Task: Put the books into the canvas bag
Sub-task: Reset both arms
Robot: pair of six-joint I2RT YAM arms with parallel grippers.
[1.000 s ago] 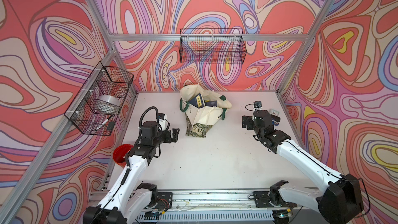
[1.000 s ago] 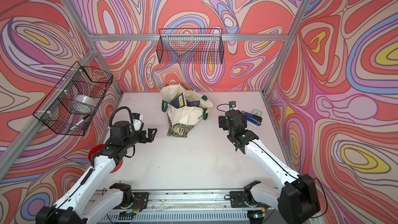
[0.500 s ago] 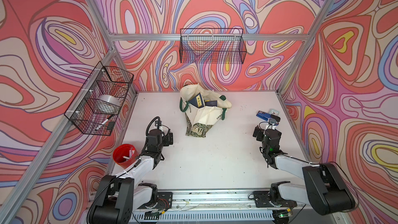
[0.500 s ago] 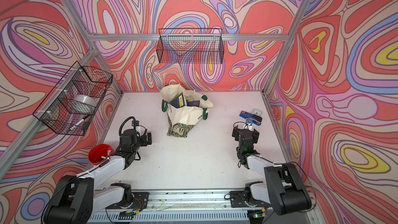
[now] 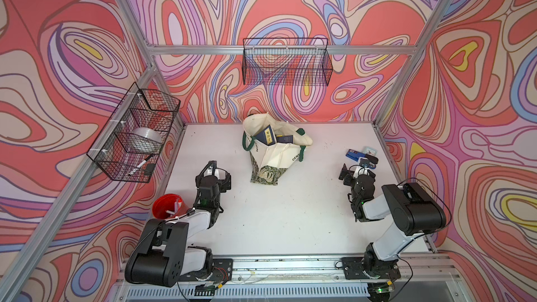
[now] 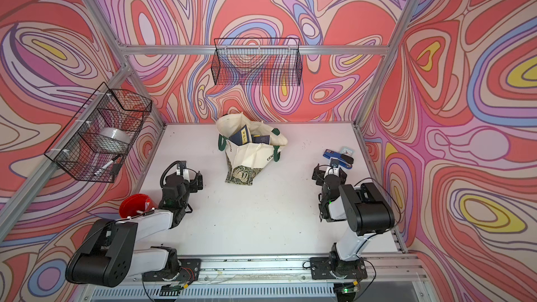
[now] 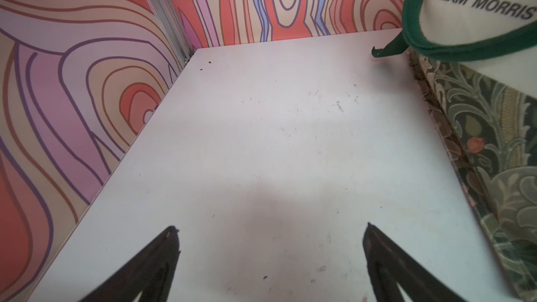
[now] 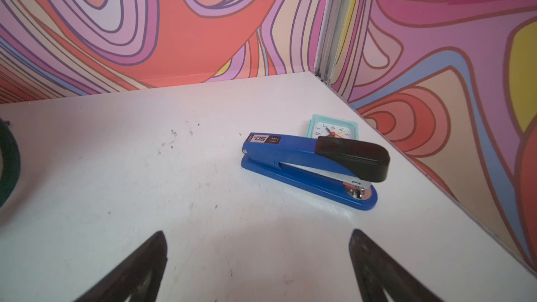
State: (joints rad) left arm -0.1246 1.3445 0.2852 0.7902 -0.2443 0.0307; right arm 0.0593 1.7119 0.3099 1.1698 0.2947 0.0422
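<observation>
Books (image 5: 269,137) are seen only inside the canvas bag (image 5: 280,156), in the upper middle of both top views: two navy covers with yellow labels poke out of the open mouth, tilted, leaning on the cloth. Any others are hidden by the bag; none is seen loose on the table (image 5: 290,216), so the task is judged done or nearly so. The paperbacks are judged thin, light and bendy, with smooth covers likely to slip; a hold near the spine edge is advised, not a loose corner. The bag is soft and slumped, its mouth easily folded shut; it is best held by the rim or a green handle (image 7: 412,15). The left gripper (image 7: 270,227) is spread wide and holds nothing, low over bare table just beside the bag's leafy base. The right gripper (image 8: 258,231) is likewise wide and empty, pointed at a blue stapler (image 8: 308,164) and a small clock (image 8: 332,127) at the right of the frame, well apart from the bag.
</observation>
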